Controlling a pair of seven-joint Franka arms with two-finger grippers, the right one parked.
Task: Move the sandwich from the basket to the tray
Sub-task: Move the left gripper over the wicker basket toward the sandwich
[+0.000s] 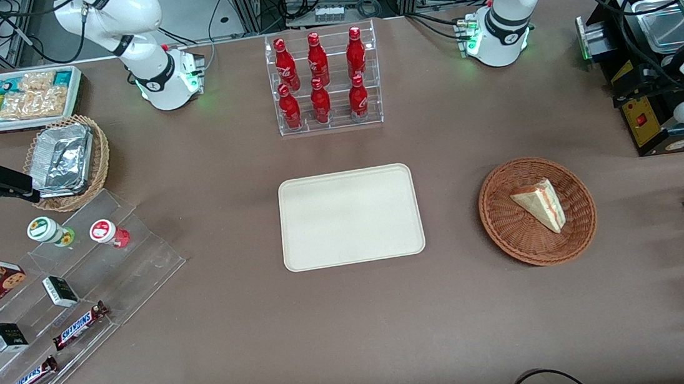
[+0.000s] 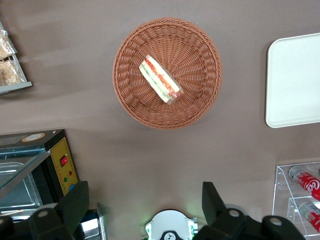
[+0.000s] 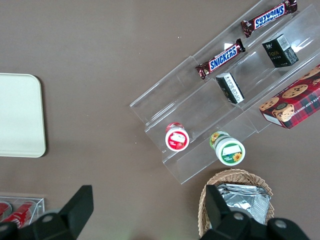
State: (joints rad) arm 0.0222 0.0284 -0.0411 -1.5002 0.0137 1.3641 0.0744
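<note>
The tray (image 1: 350, 216) lies flat and bare on the table (image 1: 355, 329), well apart from the gripper (image 2: 145, 210) and toward the parked arm's end. Nearer the gripper sits the basket (image 1: 513, 238), beside the tray without touching it. The sandwich (image 1: 541, 203) lies in the basket, its layered filling edge showing. The gripper hangs high above the table near the basket, fingers (image 2: 75, 205) spread wide and holding nothing

Bright, even overhead light; soft shadows, sharp focus throughout.
</note>
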